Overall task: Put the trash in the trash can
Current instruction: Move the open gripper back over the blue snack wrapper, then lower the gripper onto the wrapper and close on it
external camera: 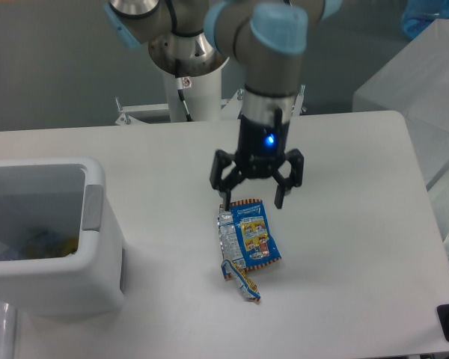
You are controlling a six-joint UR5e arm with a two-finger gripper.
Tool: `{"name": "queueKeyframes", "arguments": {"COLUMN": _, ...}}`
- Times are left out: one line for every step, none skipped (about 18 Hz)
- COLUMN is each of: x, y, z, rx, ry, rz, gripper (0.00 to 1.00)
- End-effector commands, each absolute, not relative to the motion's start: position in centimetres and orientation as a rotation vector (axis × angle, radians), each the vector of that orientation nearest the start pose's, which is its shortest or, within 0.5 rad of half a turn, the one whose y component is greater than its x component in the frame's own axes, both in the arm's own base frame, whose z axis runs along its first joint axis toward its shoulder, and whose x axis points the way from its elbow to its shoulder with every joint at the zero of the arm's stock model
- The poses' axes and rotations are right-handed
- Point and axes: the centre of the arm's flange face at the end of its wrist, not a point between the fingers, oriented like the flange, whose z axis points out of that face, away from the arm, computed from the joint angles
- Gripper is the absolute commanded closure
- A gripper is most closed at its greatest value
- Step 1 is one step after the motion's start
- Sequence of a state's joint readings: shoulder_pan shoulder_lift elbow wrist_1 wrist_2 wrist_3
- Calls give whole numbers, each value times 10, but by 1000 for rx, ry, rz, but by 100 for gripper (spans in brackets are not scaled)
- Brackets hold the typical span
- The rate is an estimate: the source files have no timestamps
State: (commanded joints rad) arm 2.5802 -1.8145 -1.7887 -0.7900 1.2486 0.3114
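Pincer (253,200) spread above blue wrapper (248,235), unobstructed.

Setting: robotics lab. Evidence: arm (273,45) with blue joint caps on a white pedestal (192,82) bolted behind a plain white surface (344,224); grey floor; translucent plastic boxes (419,90) at right. A blue light glows on the tool (252,202).

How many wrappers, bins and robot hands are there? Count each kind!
Wrappers: 2, the blue snack wrapper and the small twisted wrapper
Bins: 1, the white bin
Robot hands: 1, the hand, open
Total: 4
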Motion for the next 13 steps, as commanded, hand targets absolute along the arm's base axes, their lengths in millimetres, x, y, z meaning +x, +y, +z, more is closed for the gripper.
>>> {"name": "queueKeyframes", "arguments": {"x": -405, "y": 449, "z": 330, "rx": -2574, "ry": -866, "rz": -88, "gripper": 0}}
{"name": "queueKeyframes", "arguments": {"x": -408, "y": 450, "z": 321, "rx": -2589, "ry": -877, "rz": -90, "gripper": 0}}
{"name": "queueKeyframes", "arguments": {"x": -409, "y": 451, "z": 312, "rx": -2603, "ry": -884, "rz": -94, "gripper": 0}}
{"name": "queueKeyframes", "arguments": {"x": -411, "y": 452, "z": 302, "rx": -2618, "ry": -891, "rz": -99, "gripper": 0}}
{"name": "queueKeyframes", "arguments": {"x": -414, "y": 455, "z": 294, "rx": -2629, "ry": -899, "rz": -104, "gripper": 0}}
{"name": "queueKeyframes", "arguments": {"x": -416, "y": 456, "z": 284, "rx": -2643, "ry": -913, "rz": -108, "gripper": 0}}
{"name": "queueKeyframes", "arguments": {"x": -417, "y": 458, "z": 275, "rx": -2659, "ry": -921, "rz": -110, "gripper": 0}}
{"name": "queueKeyframes", "arguments": {"x": -420, "y": 461, "z": 267, "rx": -2664, "ry": -929, "rz": -110, "gripper": 0}}
{"name": "queueKeyframes", "arguments": {"x": -419, "y": 470, "z": 261, "rx": -2660, "ry": -929, "rz": -109, "gripper": 0}}
{"name": "queueKeyframes", "arguments": {"x": -421, "y": 477, "z": 255, "rx": -2658, "ry": -943, "rz": -109, "gripper": 0}}
{"name": "queueKeyframes", "arguments": {"x": -422, "y": 483, "z": 250, "rx": -2667, "ry": -958, "rz": -101, "gripper": 0}}
{"name": "queueKeyframes", "arguments": {"x": -421, "y": 490, "z": 243, "rx": -2680, "ry": -972, "rz": -86, "gripper": 0}}
{"name": "queueKeyframes", "arguments": {"x": -417, "y": 495, "z": 236, "rx": -2697, "ry": -983, "rz": -76, "gripper": 0}}
